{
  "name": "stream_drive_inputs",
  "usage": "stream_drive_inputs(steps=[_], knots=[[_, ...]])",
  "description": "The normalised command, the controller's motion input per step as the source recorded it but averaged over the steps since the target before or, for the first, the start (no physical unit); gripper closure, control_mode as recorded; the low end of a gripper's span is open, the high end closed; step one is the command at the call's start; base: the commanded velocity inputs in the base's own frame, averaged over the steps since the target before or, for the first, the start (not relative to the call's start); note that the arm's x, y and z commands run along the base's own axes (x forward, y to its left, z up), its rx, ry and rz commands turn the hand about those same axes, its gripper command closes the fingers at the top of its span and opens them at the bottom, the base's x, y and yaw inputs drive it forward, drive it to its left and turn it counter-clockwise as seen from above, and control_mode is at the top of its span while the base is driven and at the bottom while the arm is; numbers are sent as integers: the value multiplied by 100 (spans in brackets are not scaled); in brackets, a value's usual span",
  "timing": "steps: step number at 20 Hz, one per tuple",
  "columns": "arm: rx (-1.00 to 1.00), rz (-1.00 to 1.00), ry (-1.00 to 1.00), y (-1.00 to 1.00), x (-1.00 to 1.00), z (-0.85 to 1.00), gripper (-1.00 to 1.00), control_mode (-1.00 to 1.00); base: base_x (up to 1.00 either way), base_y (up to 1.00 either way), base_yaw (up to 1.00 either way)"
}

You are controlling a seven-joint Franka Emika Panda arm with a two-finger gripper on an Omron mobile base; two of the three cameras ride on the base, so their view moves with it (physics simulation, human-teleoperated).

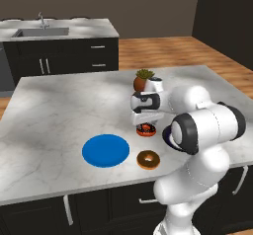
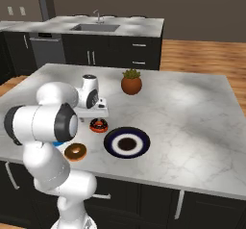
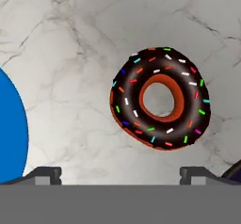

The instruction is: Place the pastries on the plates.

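Observation:
The chocolate pastry with coloured sprinkles [image 1: 146, 129] [image 2: 99, 125] [image 3: 159, 98] lies on the marble counter between the plates. Directly over it hangs my gripper [image 1: 145, 122] [image 2: 96, 116] [image 3: 121, 175], open, its fingertips [image 3: 47, 173] spread wider than the donut and holding nothing. The brown-glazed pastry [image 1: 148, 159] [image 2: 75, 151] rests nearer the counter's front edge. To the left of both lies the plain blue plate [image 1: 105, 150] [image 3: 9, 129], bare. The navy plate with a white ring [image 2: 127, 144] sits to the right of the sprinkled donut, also bare.
A terracotta plant pot [image 1: 142, 81] [image 2: 131, 83] stands behind the gripper on the island counter [image 1: 54, 110]. A second counter with a sink [image 1: 40, 31] [image 2: 96, 27] runs along the back wall. My own arm hides part of the counter in both base views.

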Motion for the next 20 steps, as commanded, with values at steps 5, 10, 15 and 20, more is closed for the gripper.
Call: stream_drive_inputs(steps=[5, 10, 15, 20], knots=[[0, 0, 0, 25, 49, -21, -100, -100, 0, 0, 0], [0, 0, 0, 9, 37, -20, -100, -100, 0, 0, 0], [0, 0, 2, 0, 19, -27, -100, -100, 0, 0, 0], [0, -1, 9, 13, 0, -40, -100, -100, 0, 0, 0]])
